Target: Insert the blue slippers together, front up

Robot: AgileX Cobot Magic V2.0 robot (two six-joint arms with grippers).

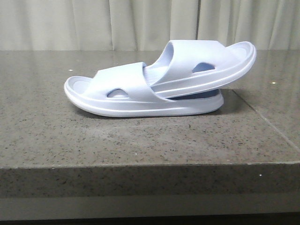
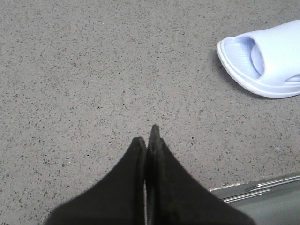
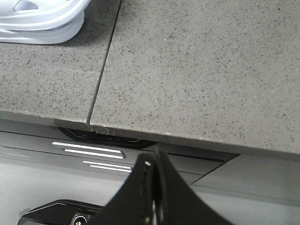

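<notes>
The speckled grey stone table (image 1: 140, 140) carries the blue slippers (image 1: 154, 86) near its middle, one flat, the other wedged under its strap and tilted up. Off the table's front edge, the left gripper (image 2: 149, 136) and right gripper (image 3: 153, 161) are both closed, empty.

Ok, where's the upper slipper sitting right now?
In the front view the upper slipper sits right of centre on the stone table, its heel tucked under the strap of the lower slipper and its front tilted up to the right.
</notes>
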